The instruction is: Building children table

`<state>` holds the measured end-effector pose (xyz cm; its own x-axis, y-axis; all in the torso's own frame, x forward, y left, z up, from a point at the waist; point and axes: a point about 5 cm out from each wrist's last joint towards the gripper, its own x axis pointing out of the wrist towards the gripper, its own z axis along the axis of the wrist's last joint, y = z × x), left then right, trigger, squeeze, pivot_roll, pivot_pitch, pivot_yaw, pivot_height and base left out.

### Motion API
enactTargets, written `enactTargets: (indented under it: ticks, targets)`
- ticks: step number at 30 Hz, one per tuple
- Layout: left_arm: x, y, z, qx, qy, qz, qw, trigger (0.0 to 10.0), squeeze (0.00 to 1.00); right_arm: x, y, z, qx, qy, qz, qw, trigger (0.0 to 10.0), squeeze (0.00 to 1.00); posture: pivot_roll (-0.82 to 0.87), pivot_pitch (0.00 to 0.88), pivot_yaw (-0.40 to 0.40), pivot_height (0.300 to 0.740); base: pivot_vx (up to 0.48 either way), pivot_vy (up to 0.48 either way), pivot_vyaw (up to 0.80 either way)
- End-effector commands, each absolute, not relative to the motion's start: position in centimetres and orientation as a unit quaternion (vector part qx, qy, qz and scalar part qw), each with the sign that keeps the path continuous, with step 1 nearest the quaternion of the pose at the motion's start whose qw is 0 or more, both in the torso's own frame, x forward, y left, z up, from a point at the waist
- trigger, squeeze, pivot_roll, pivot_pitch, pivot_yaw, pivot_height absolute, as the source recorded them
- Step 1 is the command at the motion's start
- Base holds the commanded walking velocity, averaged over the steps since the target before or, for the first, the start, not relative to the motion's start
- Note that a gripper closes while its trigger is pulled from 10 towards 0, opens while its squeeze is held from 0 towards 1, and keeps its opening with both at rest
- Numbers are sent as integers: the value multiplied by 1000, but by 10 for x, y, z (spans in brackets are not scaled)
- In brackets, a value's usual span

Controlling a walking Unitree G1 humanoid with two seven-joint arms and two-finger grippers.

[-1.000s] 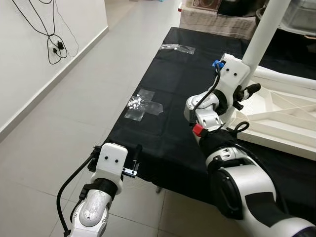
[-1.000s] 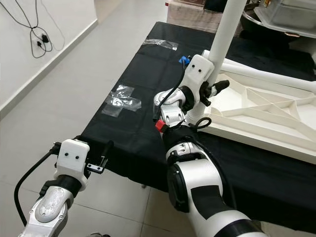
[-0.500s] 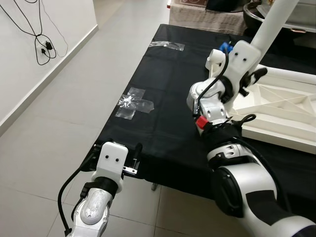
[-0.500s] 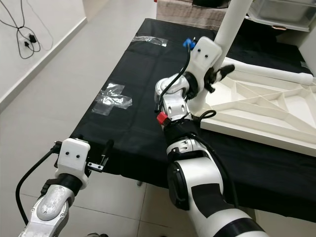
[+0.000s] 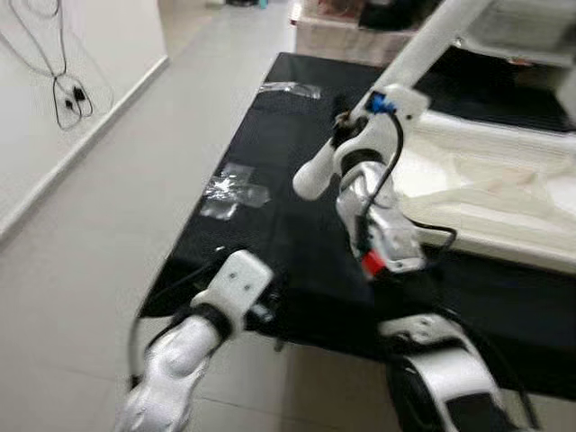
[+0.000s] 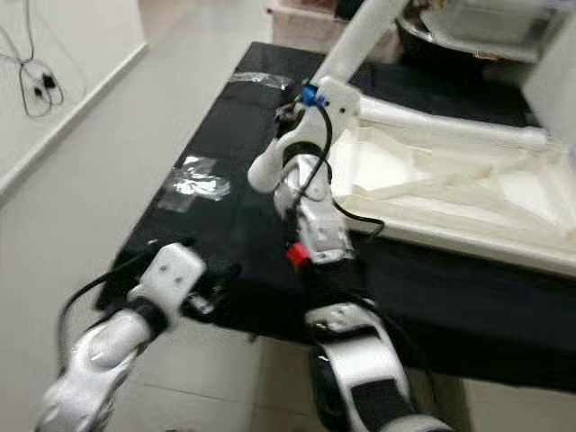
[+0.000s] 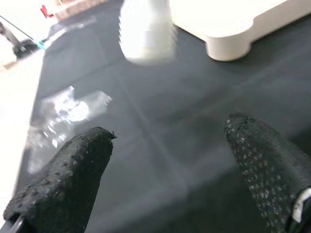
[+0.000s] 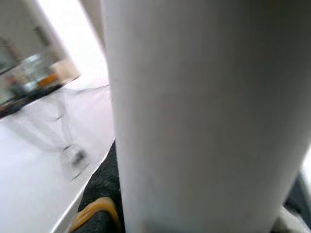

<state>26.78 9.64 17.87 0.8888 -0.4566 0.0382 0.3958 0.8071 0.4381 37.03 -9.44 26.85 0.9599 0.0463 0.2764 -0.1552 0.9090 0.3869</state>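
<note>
Risk: right gripper (image 5: 360, 126) clasps white table leg (image 5: 432, 40) beside the upturned tabletop (image 5: 504, 193); tilt could jam the leg's seating. Left gripper (image 7: 165, 160), fingers spread, hovers off the tabletop's near corner

Wide bare black cloth (image 5: 288, 225) lies open ahead of the left gripper (image 7: 165, 160), fingers spread, crossed by nothing but flat clear tape (image 5: 232, 191) (hardly a bump). On the right, the white tabletop (image 6: 450, 193) and its slanting leg (image 6: 360, 31) block passage.
</note>
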Motion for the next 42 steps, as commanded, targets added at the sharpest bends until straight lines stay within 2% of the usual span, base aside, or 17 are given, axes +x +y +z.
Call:
enactTargets:
  ticks: [1, 2, 3, 10, 11, 15, 21, 42]
  targets:
    - [279, 106, 179, 229, -72, -199, 950, 10000, 0, 360, -90, 271, 222, -129, 97, 962, 10000, 0, 66, 101, -39, 740, 0, 0, 0]
    - [279, 106, 179, 229, -72, -199, 950, 10000, 0, 360, -90, 271, 222, -129, 97, 962, 10000, 0, 66, 101, -39, 740, 0, 0, 0]
    - [284, 109, 180, 229, -72, -187, 952, 10000, 1000, 357, -89, 269, 226, -124, 103, 961, 10000, 0, 66, 101, -39, 740, 0, 0, 0]
    - [303, 119, 178, 236, -45, -166, 957, 10000, 1000, 349, -89, 264, 243, -115, 136, 954, 10000, 0, 55, 102, -38, 740, 0, 0, 0]
    - [305, 117, 178, 236, -44, -175, 955, 10000, 0, 348, -87, 264, 246, -112, 141, 952, 10000, 0, 53, 102, -39, 740, 0, 0, 0]
    - [306, 111, 179, 229, -48, -201, 951, 10000, 0, 345, -83, 264, 253, -107, 153, 949, 10000, 0, 55, 103, -41, 740, 0, 0, 0]
    - [309, 87, 178, 223, -62, -267, 935, 10000, 0, 338, -74, 265, 263, -94, 184, 942, 10000, 0, 57, 102, -39, 740, 0, 0, 0]
    - [330, 91, 185, 234, -86, -232, 940, 10000, 0, 325, -66, 264, 263, -78, 215, 937, 10000, 0, 50, 108, -38, 740, 0, 0, 0]
